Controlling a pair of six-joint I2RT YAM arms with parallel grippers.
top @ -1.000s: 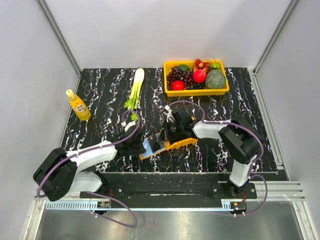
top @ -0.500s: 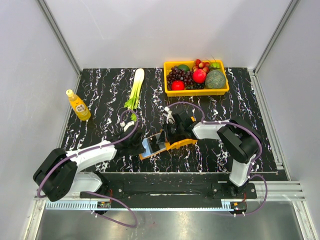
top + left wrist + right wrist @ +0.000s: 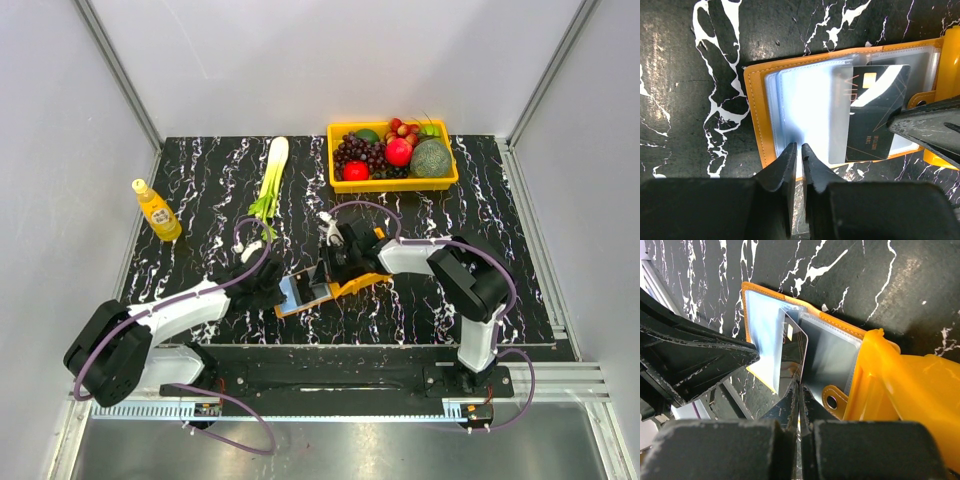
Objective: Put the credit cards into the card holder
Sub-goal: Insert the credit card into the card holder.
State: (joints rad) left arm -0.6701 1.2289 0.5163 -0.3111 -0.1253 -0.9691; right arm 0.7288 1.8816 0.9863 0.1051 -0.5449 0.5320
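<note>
From the overhead feed I see the black marbled table in the middle of the view. The yellow fruit basket sits at the far edge, well apart from the work. Both arms meet mid-table over the card holder, which lies open and flat with its clear sleeves facing up. A small orange tray sits right against the holder on the right arm's side. The left gripper is at the holder's near edge with its jaws almost together, only a thin slit between them. From the wrist view I cannot tell whether they pinch the top sleeve or only rest on it. The right gripper is clamped tight on one edge of a dark credit card with a gold chip. That card is part-way in — its leading end shows frosted under the sleeve, while the rest lies bare across the holder's other half. So I judge the task to be mid-insertion: this card needs pushing home and then letting go. I see no other card lying loose, and I cannot make out whether any sits in the tray or already in a pocket.
</note>
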